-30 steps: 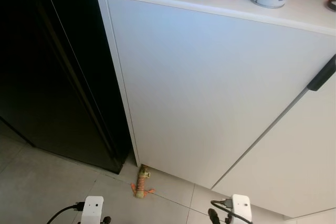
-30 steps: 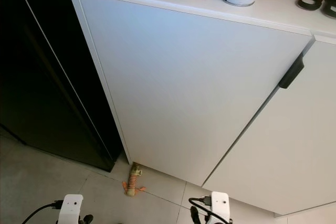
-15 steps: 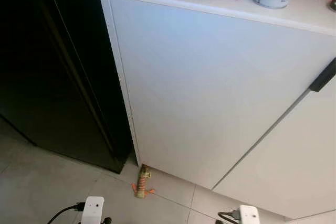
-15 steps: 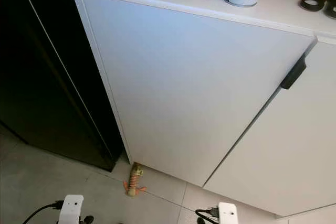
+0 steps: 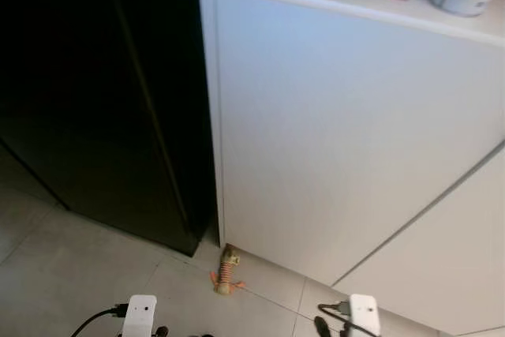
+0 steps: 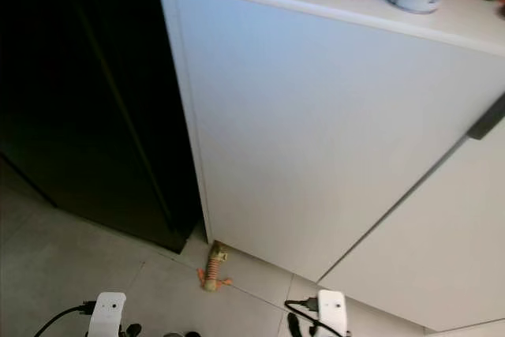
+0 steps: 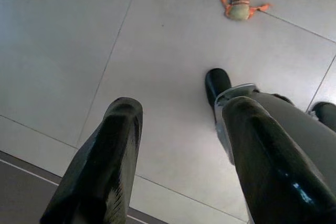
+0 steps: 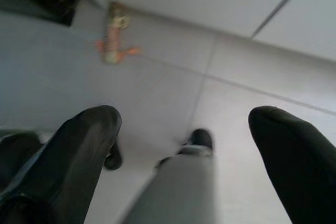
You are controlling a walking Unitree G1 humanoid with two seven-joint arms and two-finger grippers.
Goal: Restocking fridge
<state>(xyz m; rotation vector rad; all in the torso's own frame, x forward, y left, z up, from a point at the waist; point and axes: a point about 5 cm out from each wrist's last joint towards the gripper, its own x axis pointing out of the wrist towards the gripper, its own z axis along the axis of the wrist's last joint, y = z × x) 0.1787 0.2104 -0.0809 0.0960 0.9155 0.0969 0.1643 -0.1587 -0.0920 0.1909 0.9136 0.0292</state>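
Leftward-panned view: glossy black fridge (image 5: 95,92).

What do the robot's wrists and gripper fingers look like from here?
Each wrist carries a small white block with a black cable plugged into its side. The left gripper and right gripper each have two long, glossy black fingers with rounded tips.
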